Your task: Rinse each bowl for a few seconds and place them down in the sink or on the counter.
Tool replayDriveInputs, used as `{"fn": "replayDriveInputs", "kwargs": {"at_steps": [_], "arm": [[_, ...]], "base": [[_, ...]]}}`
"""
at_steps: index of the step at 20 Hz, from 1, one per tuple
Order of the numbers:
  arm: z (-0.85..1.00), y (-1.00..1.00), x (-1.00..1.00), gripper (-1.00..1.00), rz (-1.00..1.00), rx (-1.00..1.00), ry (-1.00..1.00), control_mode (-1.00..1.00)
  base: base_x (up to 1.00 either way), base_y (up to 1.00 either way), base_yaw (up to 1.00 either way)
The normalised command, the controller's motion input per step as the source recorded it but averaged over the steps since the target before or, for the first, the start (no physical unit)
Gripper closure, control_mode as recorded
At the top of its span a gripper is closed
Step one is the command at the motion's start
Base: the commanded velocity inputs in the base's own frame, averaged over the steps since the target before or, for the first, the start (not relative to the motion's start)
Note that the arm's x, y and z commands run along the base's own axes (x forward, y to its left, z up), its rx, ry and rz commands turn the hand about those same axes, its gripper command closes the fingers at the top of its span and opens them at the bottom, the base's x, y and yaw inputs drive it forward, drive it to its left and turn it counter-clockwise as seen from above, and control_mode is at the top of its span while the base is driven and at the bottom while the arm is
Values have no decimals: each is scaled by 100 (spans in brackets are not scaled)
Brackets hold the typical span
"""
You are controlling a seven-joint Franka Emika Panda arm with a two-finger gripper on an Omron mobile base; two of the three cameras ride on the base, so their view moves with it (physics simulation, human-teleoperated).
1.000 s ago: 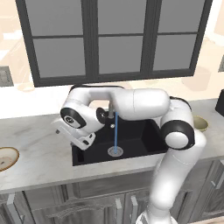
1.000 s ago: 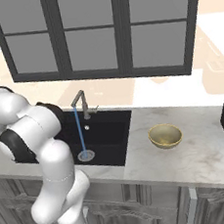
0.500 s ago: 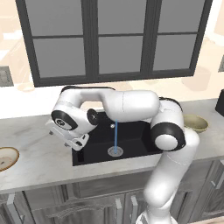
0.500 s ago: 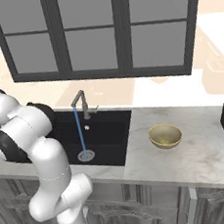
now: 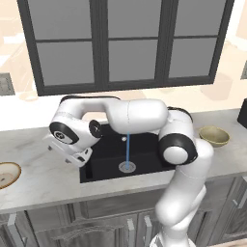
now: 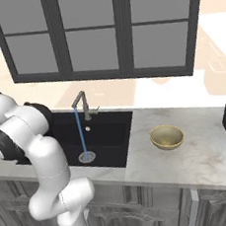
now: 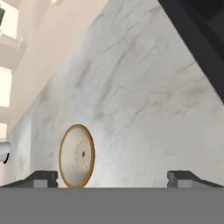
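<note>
Gripper (image 7: 112,177) fingers spread wide and empty, aimed across the counter (image 7: 144,109) at the shallow bowl (image 7: 77,155), presumably lining up to grasp it for rinsing under the running tap (image 6: 80,102)

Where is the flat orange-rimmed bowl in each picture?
Left base view: the shallow bowl lies at the far left edge, on the counter.
Right base view: I can't find it there.
Hand view: low and left of middle, on the counter.
Shared landmark: the black sink.
</note>
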Motion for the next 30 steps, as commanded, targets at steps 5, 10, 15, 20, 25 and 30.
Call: {"fn": "replayDriveInputs", "kwargs": {"at_steps": [5, 10, 15, 20, 25, 30], "arm": [[-6, 15, 0, -100, 3, 0, 0, -100], [-4, 16, 1, -100, 2, 0, 0, -100], [-7, 17, 3, -100, 1, 0, 0, -100], [-7, 16, 3, -100, 1, 0, 0, -100], [-8, 19, 4, -100, 1, 0, 0, -100], [0, 14, 2, -100, 0, 0, 0, -100]], "base": [[0, 0, 0], [0, 0, 0], [0, 0, 0], [0, 0, 0], [0, 0, 0], [0, 0, 0]]}}
